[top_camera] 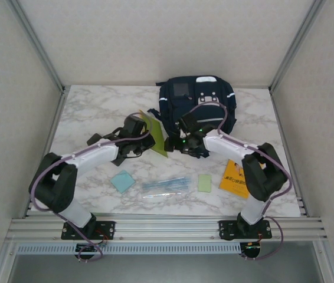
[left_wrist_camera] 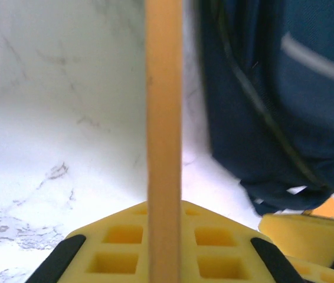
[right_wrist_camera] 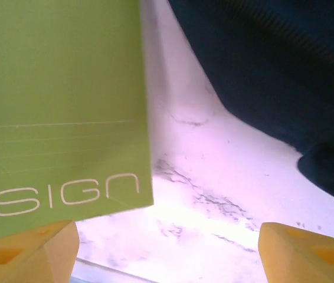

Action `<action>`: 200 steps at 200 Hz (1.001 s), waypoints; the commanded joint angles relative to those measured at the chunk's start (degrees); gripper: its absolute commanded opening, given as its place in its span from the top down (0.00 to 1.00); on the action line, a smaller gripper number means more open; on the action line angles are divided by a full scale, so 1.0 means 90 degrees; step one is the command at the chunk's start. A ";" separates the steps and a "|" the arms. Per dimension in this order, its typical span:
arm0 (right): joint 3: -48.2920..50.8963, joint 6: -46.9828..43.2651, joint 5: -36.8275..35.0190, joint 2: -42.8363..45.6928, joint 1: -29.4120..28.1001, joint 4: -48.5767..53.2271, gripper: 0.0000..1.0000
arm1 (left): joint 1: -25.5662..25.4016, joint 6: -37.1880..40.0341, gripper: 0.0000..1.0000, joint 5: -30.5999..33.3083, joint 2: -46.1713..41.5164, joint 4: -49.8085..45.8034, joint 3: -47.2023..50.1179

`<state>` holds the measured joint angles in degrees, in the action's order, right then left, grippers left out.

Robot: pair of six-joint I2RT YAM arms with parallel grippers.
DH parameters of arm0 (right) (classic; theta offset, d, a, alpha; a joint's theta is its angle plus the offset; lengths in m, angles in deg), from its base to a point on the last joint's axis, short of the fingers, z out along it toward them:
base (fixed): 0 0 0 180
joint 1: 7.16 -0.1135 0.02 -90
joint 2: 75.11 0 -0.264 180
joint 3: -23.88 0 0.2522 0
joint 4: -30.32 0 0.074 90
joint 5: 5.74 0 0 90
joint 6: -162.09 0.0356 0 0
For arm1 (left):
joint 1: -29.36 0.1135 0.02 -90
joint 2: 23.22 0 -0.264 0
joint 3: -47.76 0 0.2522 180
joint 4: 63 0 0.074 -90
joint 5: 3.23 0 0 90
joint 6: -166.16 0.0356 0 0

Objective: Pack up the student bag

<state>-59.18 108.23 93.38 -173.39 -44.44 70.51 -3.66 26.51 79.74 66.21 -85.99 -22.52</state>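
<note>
The backpack [top_camera: 197, 106] sits upper centre in the overhead view, at the far side of the marble table [top_camera: 90, 115]. The left gripper [top_camera: 136, 132] is clamped on a green notebook [top_camera: 154, 137] held on edge just left of the bag. The right gripper [right_wrist_camera: 167, 250], just below the bag, has its fingers spread wide apart over the tabletop.

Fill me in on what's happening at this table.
The left gripper is shut on a green notebook, holding it on edge just left of the student bag at the back of the marble table. The right gripper stands open in front of the bag, holding nothing. A blue square, a clear pen pack, a green pad and an orange booklet lie unpacked.
</note>
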 commanded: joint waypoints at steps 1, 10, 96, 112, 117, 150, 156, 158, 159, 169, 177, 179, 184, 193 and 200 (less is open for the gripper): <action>-0.0205 0.0681 -0.0243 0.0427 0.0116 0.0219 0.17 | 0.0075 -0.0301 1.00 0.0909 -0.0377 0.0285 -0.0383; -0.0191 0.0912 -0.0233 0.0588 0.0123 0.0073 0.15 | 0.0075 -0.0351 1.00 0.1103 -0.0405 0.0481 -0.0533; 0.0932 0.3988 0.0183 0.1098 0.0186 -0.3896 0.01 | -0.0122 -0.1542 1.00 0.1445 -0.0008 0.3332 -0.0481; 0.1252 0.4656 0.0220 0.0882 0.0204 -0.4965 0.01 | -0.0241 -0.1727 1.00 0.1588 -0.0024 0.3662 -0.0307; 0.1361 0.4836 0.0208 0.0805 0.0206 -0.5377 0.01 | -0.0280 -0.1787 1.00 0.1624 -0.0044 0.3767 -0.0232; 0.1772 0.5519 0.0035 0.0346 0.0178 -0.7213 0.02 | -0.0412 -0.2282 1.00 0.1731 -0.0093 0.4479 0.0227; 0.1809 0.5528 -0.0028 0.0297 0.0162 -0.7491 0.03 | -0.0419 -0.2346 1.00 0.1711 -0.0089 0.4505 0.0260; 0.1811 0.5529 -0.0033 0.0279 0.0164 -0.7586 0.03 | -0.0430 -0.2372 1.00 0.1704 -0.0092 0.4508 0.0270; 0.1816 0.5527 -0.0035 0.0272 0.0161 -0.7611 0.04 | -0.0431 -0.2373 1.00 0.1697 -0.0092 0.4505 0.0272; 0.1799 0.5535 -0.0021 0.0184 0.0156 -0.7858 0.06 | -0.0447 -0.2442 1.00 0.1678 -0.0093 0.4470 0.0292; 0.1752 0.5495 0.0005 0.0127 0.0157 -0.7935 0.10 | -0.0453 -0.2494 1.00 0.1651 -0.0084 0.4461 0.0310; 0.1733 0.5484 0.0015 0.0116 0.0157 -0.7942 0.12 | -0.0453 -0.2504 1.00 0.1636 -0.0083 0.4468 0.0316; 0.1698 0.5451 0.0036 0.0096 0.0155 -0.7926 0.18 | -0.0463 -0.2542 1.00 0.1607 -0.0074 0.4473 0.0322; 0.1665 0.5437 0.0041 0.0073 0.0157 -0.7904 0.32 | -0.0465 -0.2579 1.00 0.1548 -0.0049 0.4480 0.0329; 0.1663 0.5439 0.0034 0.0061 0.0157 -0.7932 0.45 | -0.0469 -0.2579 1.00 0.1506 -0.0048 0.4452 0.0331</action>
<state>-43.18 155.97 94.39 -172.21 -42.97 6.95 -7.31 5.46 93.27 66.16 -51.24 -19.76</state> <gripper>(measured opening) 0.749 0.083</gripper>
